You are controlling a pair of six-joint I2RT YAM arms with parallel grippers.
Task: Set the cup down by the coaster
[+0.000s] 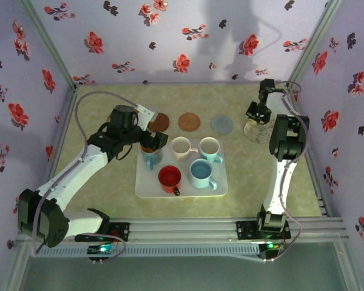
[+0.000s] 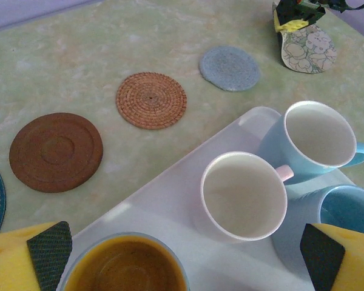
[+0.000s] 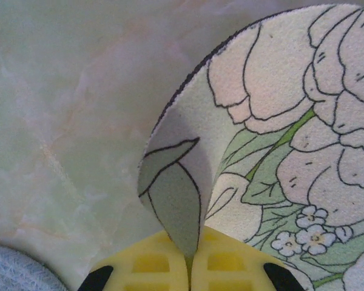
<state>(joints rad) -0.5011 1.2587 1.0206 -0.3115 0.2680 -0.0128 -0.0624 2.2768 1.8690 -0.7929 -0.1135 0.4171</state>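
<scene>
My left gripper [image 1: 148,145] [image 2: 185,257] hangs open over the back left corner of the white tray [image 1: 141,189] [image 2: 170,200]. Its yellow fingers [image 2: 24,257] straddle a blue-rimmed cup [image 1: 150,159] [image 2: 124,267] with an ochre inside, without touching it. At the back right, my right gripper [image 1: 258,115] [image 3: 190,260] is shut on the edge of a floral coaster [image 1: 256,129] [image 2: 308,50] [image 3: 279,121], whose pinched edge curls up off the table.
On the tray also stand a white cup [image 2: 244,194], a pale blue cup [image 2: 318,136], a blue cup [image 2: 349,212] and a red cup [image 1: 169,177]. Behind it lie a brown coaster [image 2: 56,151], a woven coaster [image 2: 151,100] and a grey coaster [image 2: 229,68]. Floral walls enclose the table.
</scene>
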